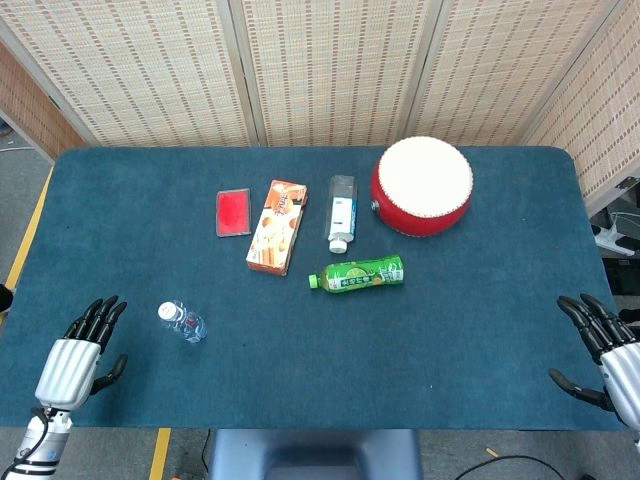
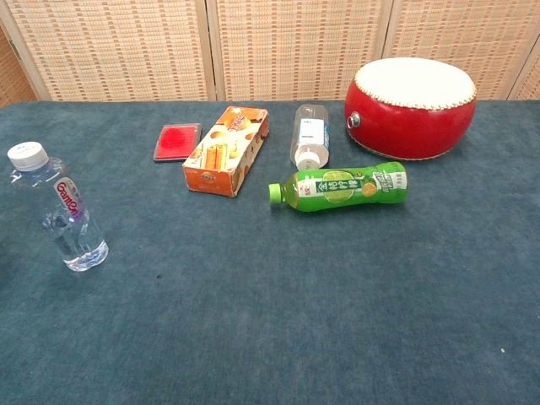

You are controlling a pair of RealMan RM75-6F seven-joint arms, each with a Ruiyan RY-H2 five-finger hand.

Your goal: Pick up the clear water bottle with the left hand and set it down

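While the clear water bottle (image 2: 58, 207) stands upright near the table's (image 1: 480, 310) front-left corner, the left hand (image 1: 76, 355) hovers apart from it at the edge — fingers spread, holding nothing. Only the head camera catches either hand. The right hand (image 1: 605, 352) is partly cut off by the frame — what shows is open and empty.
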